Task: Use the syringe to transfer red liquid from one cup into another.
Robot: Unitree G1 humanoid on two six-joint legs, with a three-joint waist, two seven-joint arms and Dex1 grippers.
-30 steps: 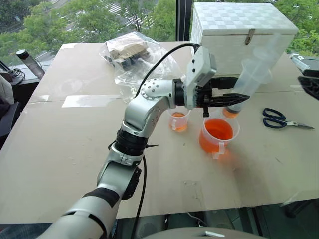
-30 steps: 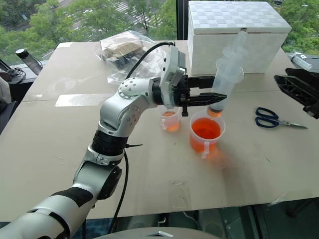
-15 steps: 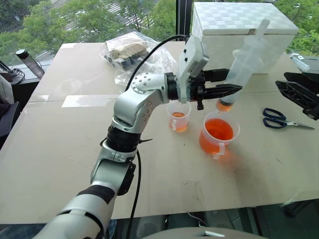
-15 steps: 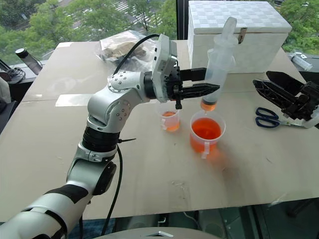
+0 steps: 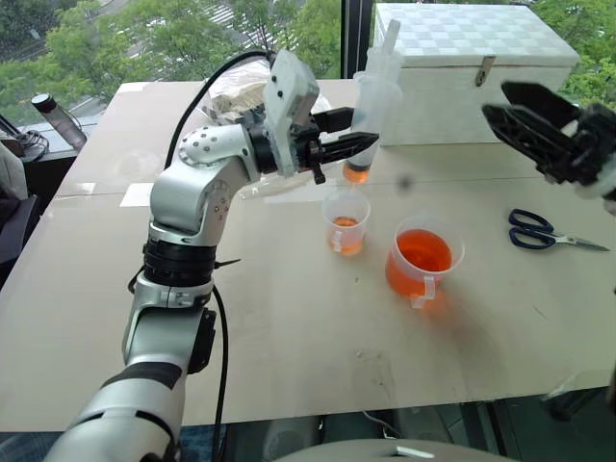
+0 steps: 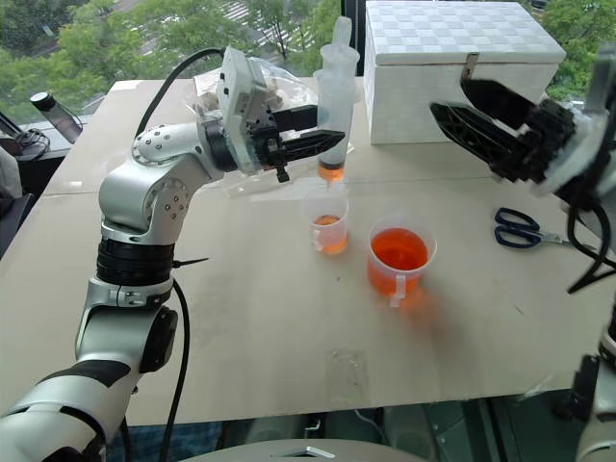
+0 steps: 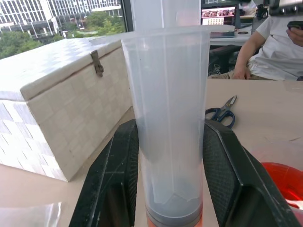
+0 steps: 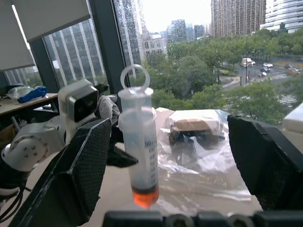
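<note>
left hand (image 5: pixel 361 144) is clamped on the syringe (image 5: pixel 371 106), upright right above the small cup (image 5: pixel 346 220), beaker (image 5: pixel 422 260) just right of it; right hand (image 6: pixel 486 115) wide open, empty; looks like discharge step; next it needs the plunger pushed down

In the left wrist view the syringe (image 7: pixel 166 118) is cut off at both ends; the fingers (image 7: pixel 116 179) hide its sides. The seated person (image 7: pixel 279 45) is cropped at the edge.

Open tabletop (image 5: pixel 289 327) near the two cups, hemmed far right by a white box (image 5: pixel 462 67) (scissors (image 5: pixel 539 231) right).
</note>
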